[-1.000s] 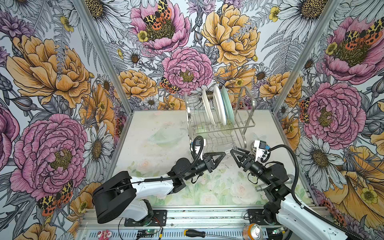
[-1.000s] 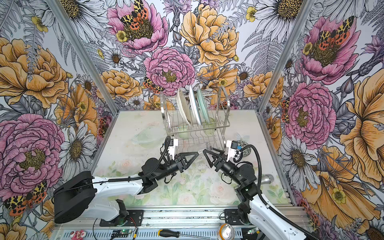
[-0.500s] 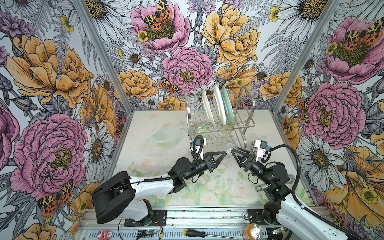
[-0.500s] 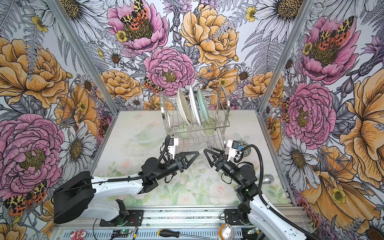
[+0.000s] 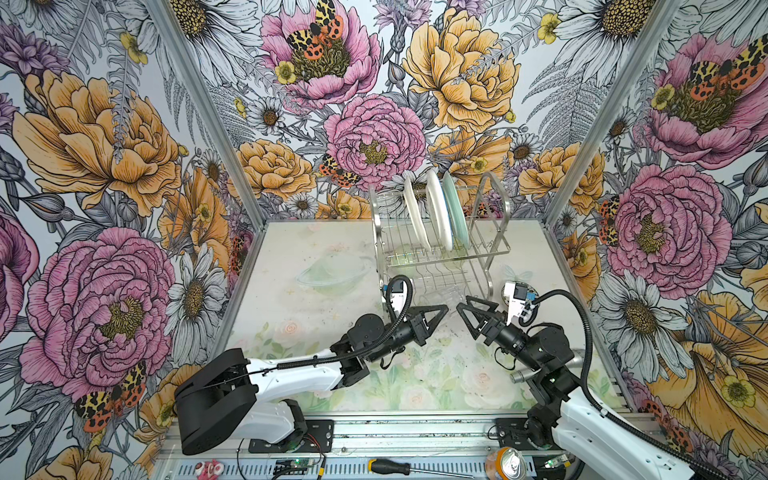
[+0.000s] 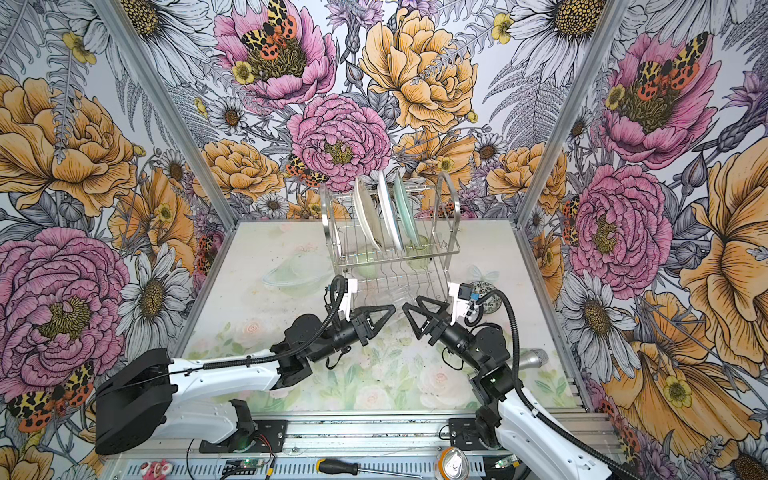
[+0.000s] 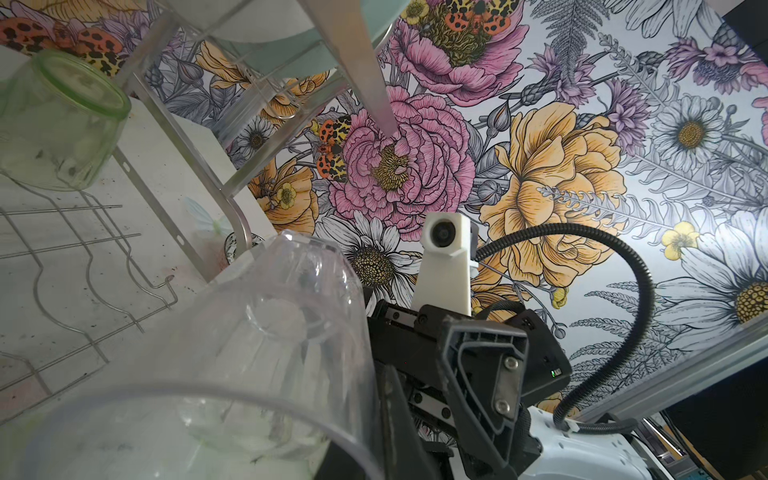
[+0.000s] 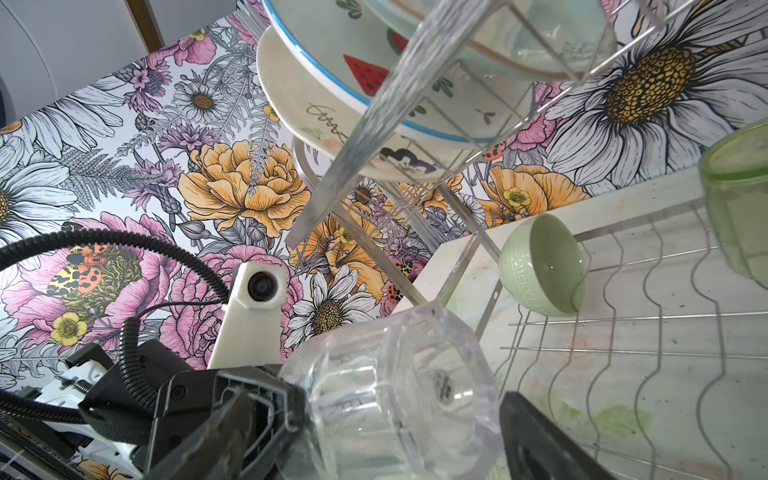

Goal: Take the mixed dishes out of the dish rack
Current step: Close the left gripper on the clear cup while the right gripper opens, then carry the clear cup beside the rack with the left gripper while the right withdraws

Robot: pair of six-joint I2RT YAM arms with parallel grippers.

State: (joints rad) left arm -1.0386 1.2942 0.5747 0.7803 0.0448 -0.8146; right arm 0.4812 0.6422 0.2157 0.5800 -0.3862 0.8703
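Note:
The clear glass (image 5: 446,296) (image 6: 397,297) is held on its side in the air, in front of the dish rack (image 5: 494,195) (image 6: 449,187) and above its lower tier. My left gripper (image 5: 440,311) (image 7: 365,440) is shut on the rim of the glass (image 7: 257,353). My right gripper (image 5: 473,309) (image 8: 378,440) is open, its fingers spread on either side of the glass (image 8: 395,395) near its base. Three plates stand in the upper shelf: cream (image 5: 411,212), fruit-print (image 5: 438,212) and mint (image 5: 455,212). A pale green bowl (image 8: 540,266) and a green tumbler (image 8: 739,208) (image 7: 62,120) rest on the lower tier.
A speckled bowl (image 6: 486,291) sits on the table right of the rack, behind my right wrist. A grey metal cylinder (image 6: 532,357) lies by the right arm. A screwdriver (image 5: 399,467) and a can (image 5: 505,465) lie on the front rail. Flowered walls close in three sides.
My left gripper has closed the last bit onto the glass rim. My right gripper has spread wider around the glass. Neither arm has moved much.

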